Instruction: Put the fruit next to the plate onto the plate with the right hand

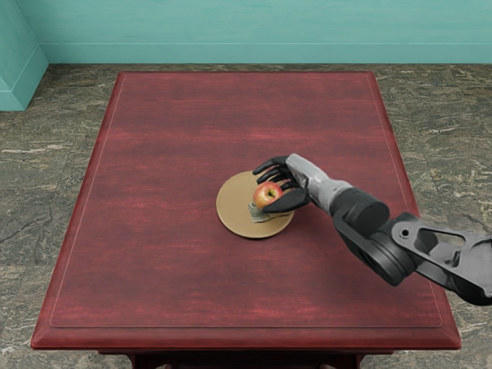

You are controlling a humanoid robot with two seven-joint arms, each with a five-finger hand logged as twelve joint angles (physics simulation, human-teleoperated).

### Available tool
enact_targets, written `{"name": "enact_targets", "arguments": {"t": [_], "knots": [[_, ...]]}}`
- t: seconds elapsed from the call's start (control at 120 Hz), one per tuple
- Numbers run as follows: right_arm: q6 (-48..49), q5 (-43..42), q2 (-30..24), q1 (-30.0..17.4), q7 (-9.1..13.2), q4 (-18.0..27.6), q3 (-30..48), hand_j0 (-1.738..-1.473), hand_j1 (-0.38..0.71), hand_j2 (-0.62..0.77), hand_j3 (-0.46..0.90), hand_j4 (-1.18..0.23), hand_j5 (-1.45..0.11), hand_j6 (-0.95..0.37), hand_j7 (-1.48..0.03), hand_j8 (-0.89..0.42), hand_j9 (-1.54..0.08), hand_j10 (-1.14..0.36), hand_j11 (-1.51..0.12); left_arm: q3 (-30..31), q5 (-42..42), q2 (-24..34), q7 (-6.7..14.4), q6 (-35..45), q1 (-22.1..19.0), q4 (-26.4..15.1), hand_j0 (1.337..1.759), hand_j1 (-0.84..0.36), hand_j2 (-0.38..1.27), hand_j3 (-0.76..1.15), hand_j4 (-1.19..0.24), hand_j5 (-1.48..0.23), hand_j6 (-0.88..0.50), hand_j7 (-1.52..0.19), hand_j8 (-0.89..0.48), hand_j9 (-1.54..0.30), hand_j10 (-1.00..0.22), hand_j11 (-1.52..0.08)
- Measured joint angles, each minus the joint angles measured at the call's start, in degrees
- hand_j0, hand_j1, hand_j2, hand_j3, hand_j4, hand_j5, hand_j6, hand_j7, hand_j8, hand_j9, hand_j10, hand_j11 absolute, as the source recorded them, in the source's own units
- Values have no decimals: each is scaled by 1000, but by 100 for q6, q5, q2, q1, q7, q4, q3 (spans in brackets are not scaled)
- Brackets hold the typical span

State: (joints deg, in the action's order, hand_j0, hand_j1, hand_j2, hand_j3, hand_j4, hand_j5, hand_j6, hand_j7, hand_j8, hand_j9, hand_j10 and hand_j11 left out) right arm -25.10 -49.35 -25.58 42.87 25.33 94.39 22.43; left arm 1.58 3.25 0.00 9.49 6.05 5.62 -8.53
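The right hand (283,187) sits just right of the frame's centre, its arm coming in from the lower right edge. Its dark fingers (269,165) curl around a red apple (267,193), with the thumb below the fruit and the other fingers above, so the hand is clasped on the apple. The apple is over the right part of a round tan plate (234,204), which lies flat near the middle of a dark red wooden table (192,131). A small shadow falls on the plate just below the apple; whether the fruit touches the plate cannot be told. Grey stone floor (54,154) surrounds the table, and a teal wall (231,31) runs along the top of the frame.
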Motion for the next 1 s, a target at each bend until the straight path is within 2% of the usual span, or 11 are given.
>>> {"name": "enact_targets", "arguments": {"t": [0.125, 0.392, 0.542, 0.75, 0.842, 1.0], "knots": [[-47, -25, 23, -63, -4, -31, 1, -1658, 168, -33, 0, -445, -586, -447, -582, -385, -582, -436, -582, -1, 0, 0, 0, -1, 0, 0, 1658, 341, 1, 0, -7, -8, -7, -8, -7, -8, -7, -8], [132, -11, -105, -28, 75, -34, 134, -1658, -159, -16, 0, -163, -214, -164, -213, -147, -213, -161, -213, -1, 0, 0, 0, 0, 0, 0, 1658, 341, 1, 0, -7, -9, -7, -8, -7, -8, -7, -8], [1585, 378, -668, -15, 172, -27, 842, -1658, -252, -8, 0, -84, -109, -84, -109, -76, -109, -83, -109, 2, -2, 0, 0, -9, 0, -12, 1658, 341, 1, 0, -7, -9, -7, -9, -7, -9, -7, -9], [4144, 1528, -2097, -17, 204, -107, 1683, -1658, -313, -3, 0, -33, -42, -33, -41, -30, -41, -32, -41, 0, 10, 0, 0, -15, -65, -21, 1658, 342, 1, 0, -7, -8, -7, -8, -7, -8, -7, -8], [4882, 1710, -2368, -18, 207, -248, 1890, -1658, -326, -1, 0, -21, -27, -22, -26, -20, -27, -21, -26, 0, 15, 0, 0, -15, -74, -23, 1658, 342, 1, 0, -7, -8, -7, -8, -7, -8, -7, -8], [5614, 1955, -2729, -19, 203, -406, 2018, -1658, -339, 0, 0, -11, -13, -12, -12, -11, -12, -11, -12, -3, 20, 0, 5, -16, -70, -25, 1658, 342, 1, 0, -7, -8, -7, -8, -7, -8, -7, -8]]}}
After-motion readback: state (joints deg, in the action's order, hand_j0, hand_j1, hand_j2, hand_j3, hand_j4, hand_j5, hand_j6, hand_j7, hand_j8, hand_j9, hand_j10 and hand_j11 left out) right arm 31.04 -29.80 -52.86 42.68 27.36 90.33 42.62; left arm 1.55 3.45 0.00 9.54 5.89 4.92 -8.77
